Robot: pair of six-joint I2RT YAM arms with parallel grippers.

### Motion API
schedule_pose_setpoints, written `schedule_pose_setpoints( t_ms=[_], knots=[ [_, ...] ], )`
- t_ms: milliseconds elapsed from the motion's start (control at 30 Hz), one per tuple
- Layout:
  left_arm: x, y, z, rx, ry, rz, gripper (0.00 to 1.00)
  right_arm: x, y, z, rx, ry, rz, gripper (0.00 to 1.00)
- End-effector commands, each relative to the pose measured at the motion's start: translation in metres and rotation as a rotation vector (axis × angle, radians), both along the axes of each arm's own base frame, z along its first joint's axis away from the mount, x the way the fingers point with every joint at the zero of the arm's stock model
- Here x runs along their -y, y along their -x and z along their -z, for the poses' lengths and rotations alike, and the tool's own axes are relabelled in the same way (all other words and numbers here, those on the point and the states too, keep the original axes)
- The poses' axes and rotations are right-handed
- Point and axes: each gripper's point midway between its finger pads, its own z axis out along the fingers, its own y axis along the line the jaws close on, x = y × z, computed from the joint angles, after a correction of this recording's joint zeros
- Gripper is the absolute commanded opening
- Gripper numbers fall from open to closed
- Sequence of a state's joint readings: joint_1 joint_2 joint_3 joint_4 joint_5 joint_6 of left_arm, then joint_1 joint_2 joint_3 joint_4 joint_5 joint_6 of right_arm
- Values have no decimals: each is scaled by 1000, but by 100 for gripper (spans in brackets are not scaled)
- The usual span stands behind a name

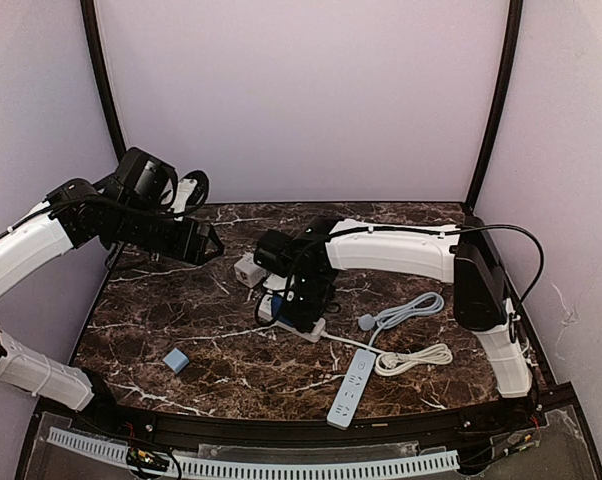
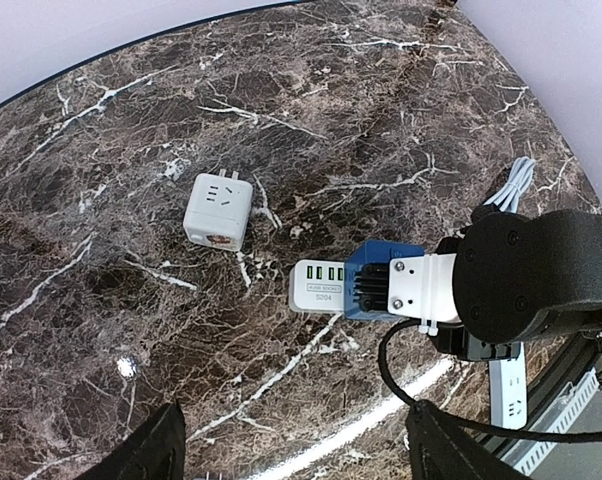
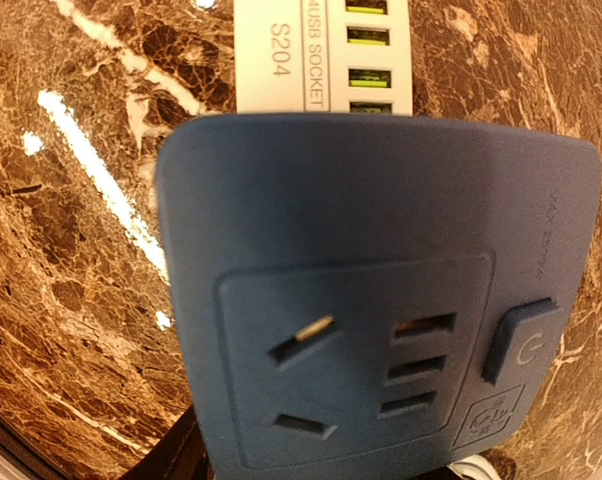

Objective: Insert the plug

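the blue plug block (image 2: 379, 280) looks pushed onto the white socket strip (image 2: 318, 286), mid desk (image 2: 131, 150); i think only letting go is left. the right tool (image 1: 297, 290) is on it, grip i cannot tell. the left tool (image 2: 299, 452) hangs wide and empty at 10 o'clock. only the right wrist view shows its holes.

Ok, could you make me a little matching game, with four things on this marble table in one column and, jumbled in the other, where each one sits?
Things
1. white cube-shaped plastic adapter
2. dark blue square plastic adapter
3. small pale blue block
4. long white plastic power strip

Places
A. near the front edge of the marble table, right of centre
B. alone, front left
C. against the white USB socket block
D. by itself, just behind that socket block

Pairs: 1-D, 2-C, 3-B, 4-A
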State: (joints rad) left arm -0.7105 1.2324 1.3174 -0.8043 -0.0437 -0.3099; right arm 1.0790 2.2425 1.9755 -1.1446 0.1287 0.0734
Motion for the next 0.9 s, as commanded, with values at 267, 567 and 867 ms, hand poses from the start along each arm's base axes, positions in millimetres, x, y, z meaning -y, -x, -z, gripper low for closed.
schedule_pose_setpoints(
  t_ms=[267,567,867],
  knots=[
    [4,-3,3,-6,11,6,76,-6,-4,-32,22,-82,31,49],
    [7,-4,5,-12,14,10,76,2,9,-36,-25,-107,20,41],
    [10,-7,5,-15,15,16,76,-3,13,-22,-66,-115,9,35]
  ],
)
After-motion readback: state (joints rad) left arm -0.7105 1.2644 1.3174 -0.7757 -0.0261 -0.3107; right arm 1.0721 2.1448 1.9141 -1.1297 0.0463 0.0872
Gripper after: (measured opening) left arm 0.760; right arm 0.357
